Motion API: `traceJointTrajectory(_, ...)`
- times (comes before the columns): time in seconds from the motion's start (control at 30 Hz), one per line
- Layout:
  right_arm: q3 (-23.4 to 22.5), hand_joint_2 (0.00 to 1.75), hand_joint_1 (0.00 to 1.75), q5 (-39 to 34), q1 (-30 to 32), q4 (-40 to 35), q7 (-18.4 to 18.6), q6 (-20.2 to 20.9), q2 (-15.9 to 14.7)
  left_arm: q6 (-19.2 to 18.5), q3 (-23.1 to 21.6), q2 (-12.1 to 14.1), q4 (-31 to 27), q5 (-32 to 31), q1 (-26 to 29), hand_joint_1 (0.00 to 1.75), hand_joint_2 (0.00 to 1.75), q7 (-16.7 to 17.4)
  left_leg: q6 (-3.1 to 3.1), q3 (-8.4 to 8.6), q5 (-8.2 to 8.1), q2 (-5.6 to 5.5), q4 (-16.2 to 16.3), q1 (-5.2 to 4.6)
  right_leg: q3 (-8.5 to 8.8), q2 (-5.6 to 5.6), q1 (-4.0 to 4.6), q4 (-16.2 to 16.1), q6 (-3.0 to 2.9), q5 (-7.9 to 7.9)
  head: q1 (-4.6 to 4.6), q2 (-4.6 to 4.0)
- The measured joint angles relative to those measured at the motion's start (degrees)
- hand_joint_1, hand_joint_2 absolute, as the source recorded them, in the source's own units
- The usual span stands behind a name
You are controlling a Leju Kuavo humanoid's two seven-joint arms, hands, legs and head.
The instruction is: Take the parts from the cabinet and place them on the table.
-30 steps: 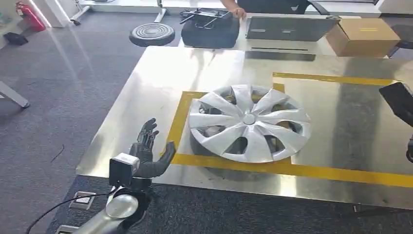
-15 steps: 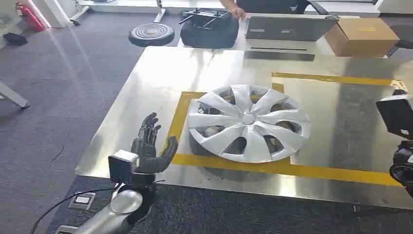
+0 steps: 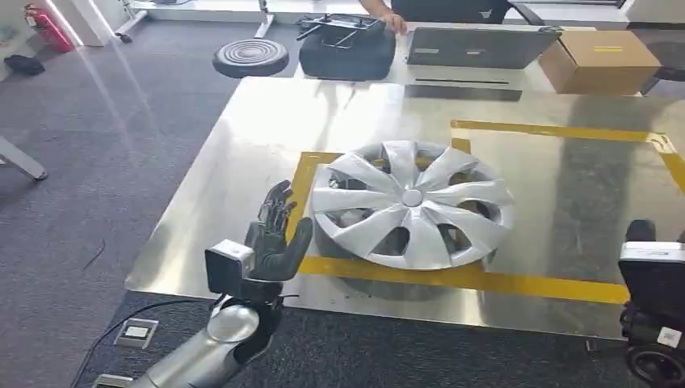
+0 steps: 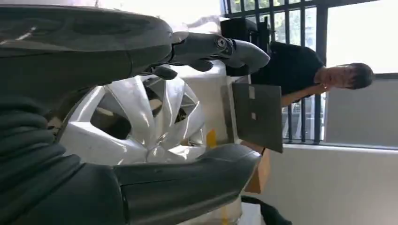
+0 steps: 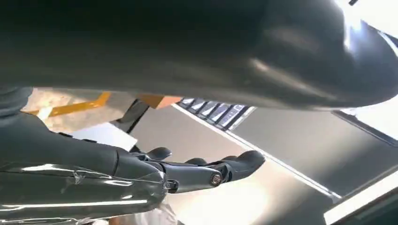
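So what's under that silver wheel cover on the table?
The wheel cover lies on the shiny metal table, over a yellow tape rectangle. Through its gaps only dark shadow and bits of table show; anything else beneath is covered.

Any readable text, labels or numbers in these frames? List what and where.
None readable.
Cardboard box: yellow label, too blurred to read.
Floor socket plate: markings too small.
White sticker on right wrist: too small.
Wheel cover: no text visible.
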Motion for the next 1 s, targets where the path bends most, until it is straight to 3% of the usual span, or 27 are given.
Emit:
traceJointTrajectory(0.13, 0.15, 0.00, 0.00, -0.64, 2.68, -2.61, -2.87, 0.00, 3.00, -0.35, -0.11, -1.09, 1.40, 0.18, -0.55, 0.00, 0.00, -0.61, 0.00, 0.01, 0.00, 0.00, 0.00, 0.00, 0.01, 0.01, 0.00, 0.00, 0.00, 0.00, 0.04, 0.00)
traceJointTrajectory(0.6, 1.33, 0.00, 0.00, -0.71, 6.10, -8.86, -0.85, 0.02, 6.56, 1.45, -0.92, -1.94, 2.78, -0.55, -0.66, 0.00, 0.00, -0.83, -0.02, 0.01, -0.02, 0.03, -0.02, 0.00, 0.03, 0.03, 0.00, 0.00, -0.01, -0.01, 0.02, 0.00)
traceJointTrajectory(1.0, 10.76, 0.00, 0.00, -8.14, -2.03, -5.62, -3.26, 0.09, 8.51, 8.59, -0.90, 0.77, 0.66, -0.61, 1.02, 0.00, 0.00, -0.31, -0.04, 0.08, 0.00, -0.03, -0.06, 0.02, 0.17, 0.00, 0.04, 0.02, -0.07, -0.05, 0.04, 0.00)
